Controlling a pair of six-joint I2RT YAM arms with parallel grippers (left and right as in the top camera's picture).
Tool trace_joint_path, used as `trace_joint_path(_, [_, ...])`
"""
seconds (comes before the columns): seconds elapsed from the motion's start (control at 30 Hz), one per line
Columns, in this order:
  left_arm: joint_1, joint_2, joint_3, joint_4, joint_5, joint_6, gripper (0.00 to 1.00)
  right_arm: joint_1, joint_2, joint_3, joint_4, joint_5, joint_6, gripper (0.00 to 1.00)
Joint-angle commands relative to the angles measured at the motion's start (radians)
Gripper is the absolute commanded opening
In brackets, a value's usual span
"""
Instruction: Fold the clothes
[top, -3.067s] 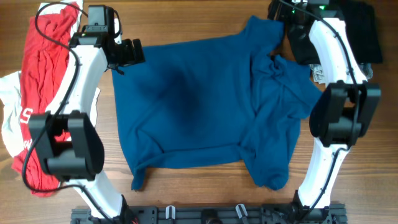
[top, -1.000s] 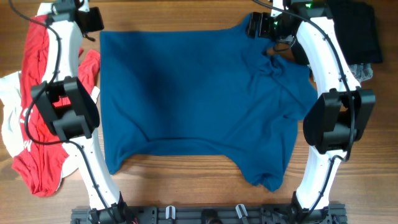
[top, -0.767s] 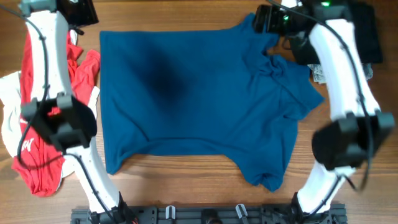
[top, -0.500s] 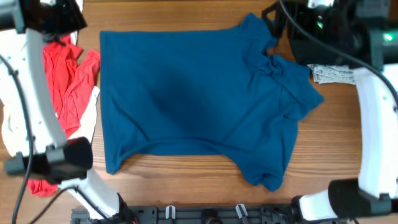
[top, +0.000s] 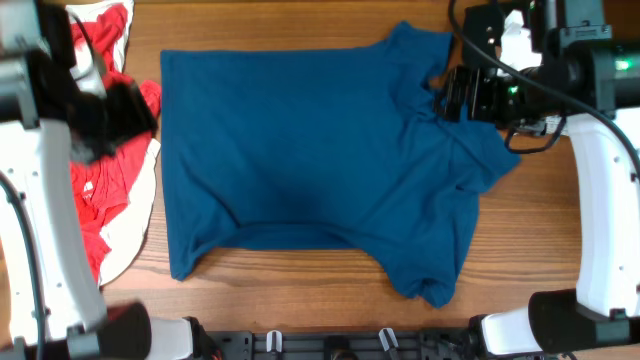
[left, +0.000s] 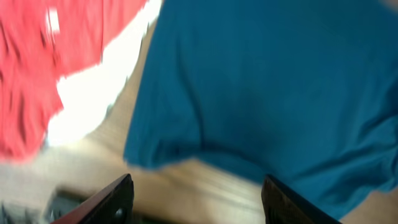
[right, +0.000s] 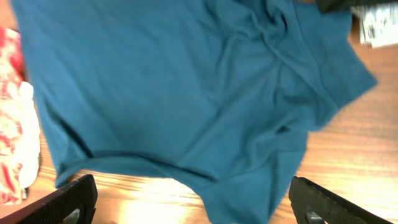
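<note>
The dark-blue T-shirt lies spread on the wooden table, flat on its left and rumpled with a folded-over part on its right. It fills much of the left wrist view and the right wrist view. My left gripper, blurred, is raised over the red cloth beside the shirt's left edge. Its jaws are open and empty. My right gripper hangs over the shirt's rumpled upper right. Its jaws are open and empty.
A red garment and a white one lie left of the shirt; they also show in the left wrist view, red and white. A pale cloth is at the far right. Bare wood lies in front.
The shirt's left side was pulled out flat. Both grippers have since lifted off the far edge and drawn nearer, the left to the shirt's left side, the right over its upper right.
</note>
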Motion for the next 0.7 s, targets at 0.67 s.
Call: trace_joint_path(0.67, [-0.080,-0.291,-1.173,0.528,0.130,-0.543,0.66,0.000,0.007,-0.535,0.439,-0.093,0.041,1.00])
